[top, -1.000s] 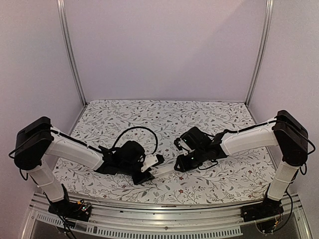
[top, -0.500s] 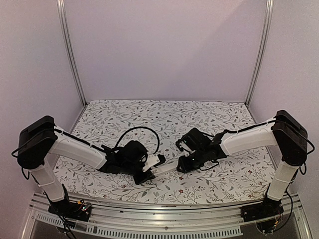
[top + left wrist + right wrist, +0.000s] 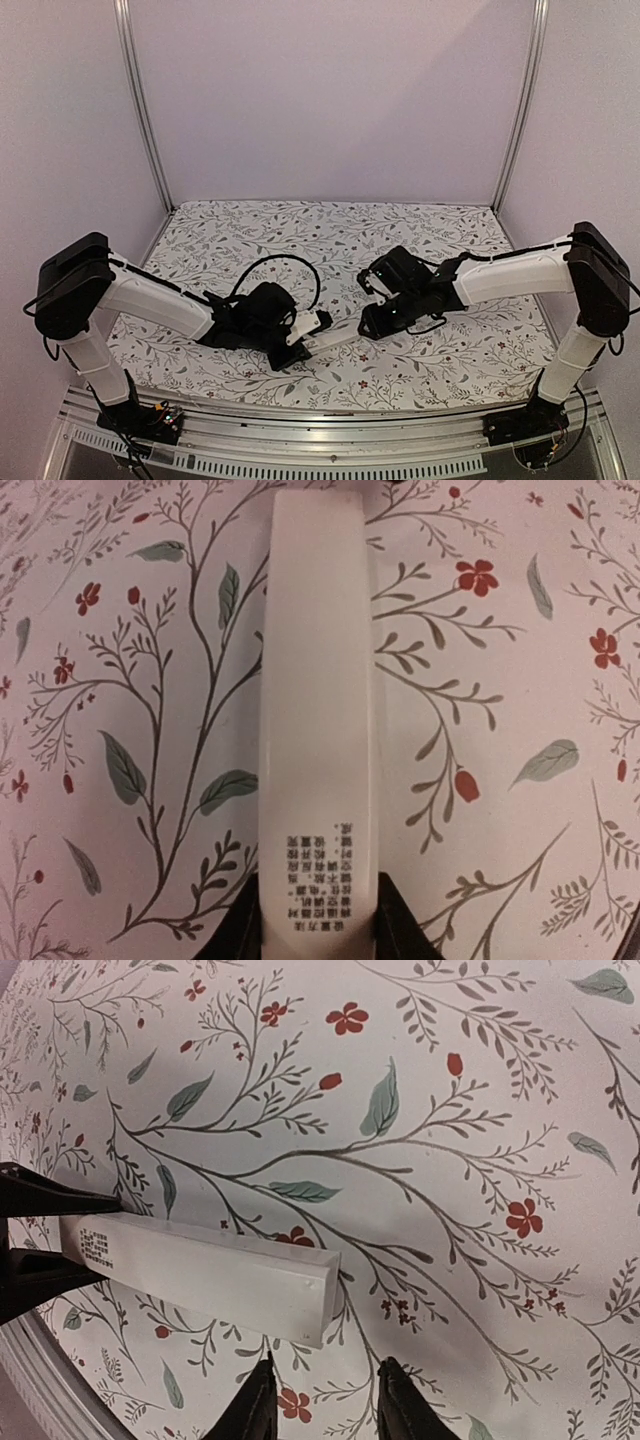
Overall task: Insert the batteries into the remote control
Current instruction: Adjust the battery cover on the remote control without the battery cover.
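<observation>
The remote control (image 3: pixel 320 710) is a slim white bar with small black print near its close end, lying just over the flowered cloth. My left gripper (image 3: pixel 320 920) is shut on that printed end, one black finger (image 3: pixel 240 932) on each side. In the top view the remote control (image 3: pixel 337 335) reaches right from the left gripper (image 3: pixel 303 338). My right gripper (image 3: pixel 325 1400) stands open just short of the remote control's (image 3: pixel 220 1275) free end, nothing between its fingers, and not touching it. The right gripper (image 3: pixel 368 322) sits to the bar's right. The batteries are out of view.
The table is covered by a white cloth (image 3: pixel 330 240) printed with leaves and red flowers. Metal frame posts (image 3: pixel 140 100) and pale walls close in the back and sides. A black cable (image 3: pixel 270 262) loops above the left wrist.
My right gripper has opened, let go of the remote's far end and drawn back to the right. My left gripper has closed on the near end and stays there.
</observation>
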